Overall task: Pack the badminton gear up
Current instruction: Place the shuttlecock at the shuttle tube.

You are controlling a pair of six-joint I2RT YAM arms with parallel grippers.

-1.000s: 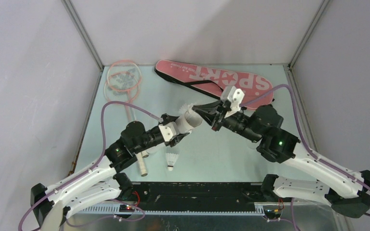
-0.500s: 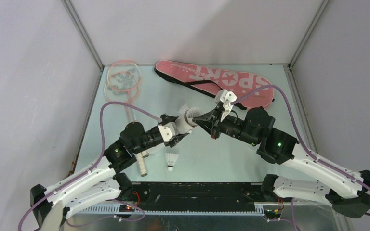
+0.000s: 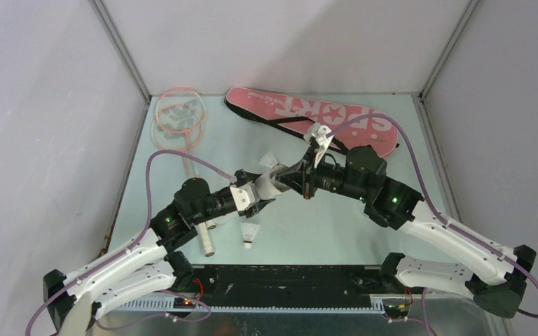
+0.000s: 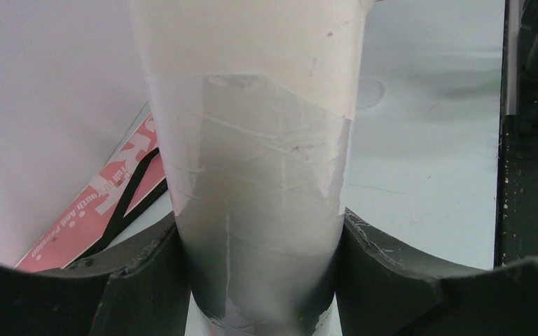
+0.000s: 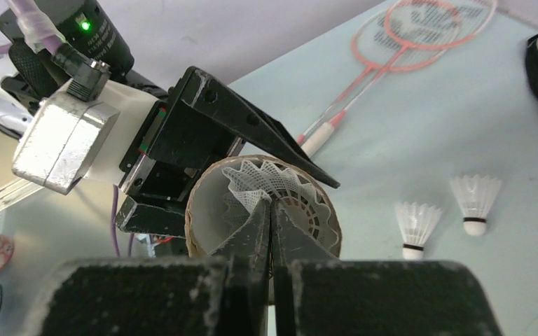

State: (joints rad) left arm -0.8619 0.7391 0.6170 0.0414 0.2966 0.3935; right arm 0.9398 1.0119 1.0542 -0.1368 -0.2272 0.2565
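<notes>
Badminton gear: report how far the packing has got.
Done: one white feather shuttlecock sits inside the long white tube. In hand: left gripper holds that tube; right gripper, shut, presses on that shuttlecock. Left: two loose shuttlecocks on the table, two pink-framed rackets outside the pink SPORT bag.
</notes>
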